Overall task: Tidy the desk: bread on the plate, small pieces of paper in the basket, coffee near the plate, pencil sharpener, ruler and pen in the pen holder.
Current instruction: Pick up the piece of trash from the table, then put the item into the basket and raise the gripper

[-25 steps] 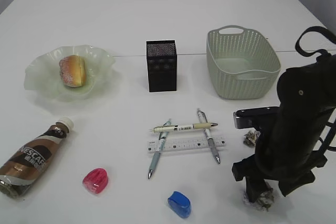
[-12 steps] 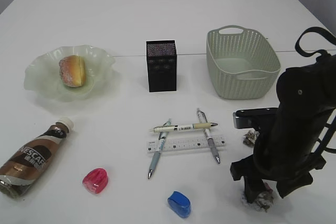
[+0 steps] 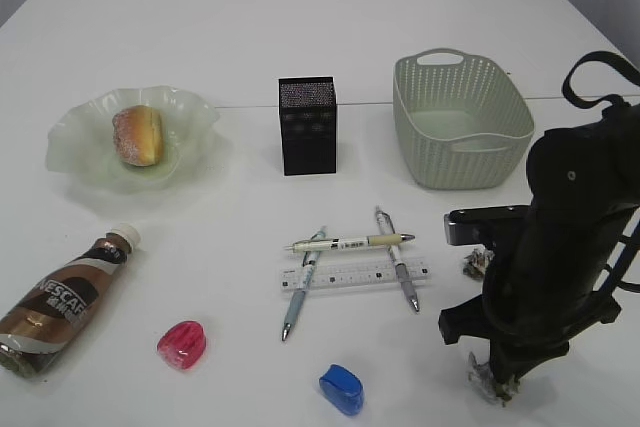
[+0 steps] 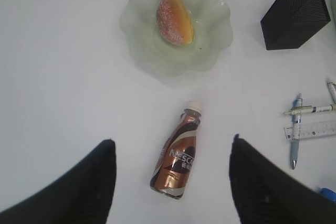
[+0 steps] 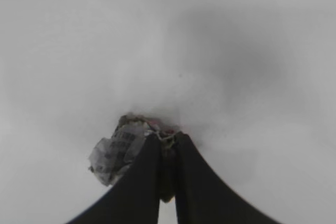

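Since a second ago the right fingers (image 5: 167, 145) have come together on the crumpled paper ball (image 5: 118, 148) at the near right of the bench (image 3: 230, 37); earlier they stood apart over it, and the wad now looks squeezed smaller under the black arm. In the right wrist view the two dark tapered fingers meet almost tip to tip, pinching the printed, creased wad at its right edge. A second, smaller paper scrap (image 3: 476, 265) lies just beyond, partly hidden by the arm.

The left fingers (image 4: 173, 145) are wide apart, hovering above the brown, glossy coffee bottle (image 4: 178, 156), which lies on its side with its white cap pointing towards the plate (image 4: 142, 40). That plate is pale green, translucent and wavy-rimmed, at the far left, and the oblong sugared bread (image 3: 139, 134) sits in it.

At the far middle stands the black mesh pen holder (image 3: 308, 125), a square box. To its right is the grey-green woven plastic basket (image 3: 460, 132) with oval handles. In the middle near area three pens (image 3: 348, 243) cross over a clear flat ruler (image 3: 355, 275). A red pencil sharpener (image 3: 182, 344) and a blue pencil sharpener (image 3: 342, 389), both rounded, lie along the near edge, well apart
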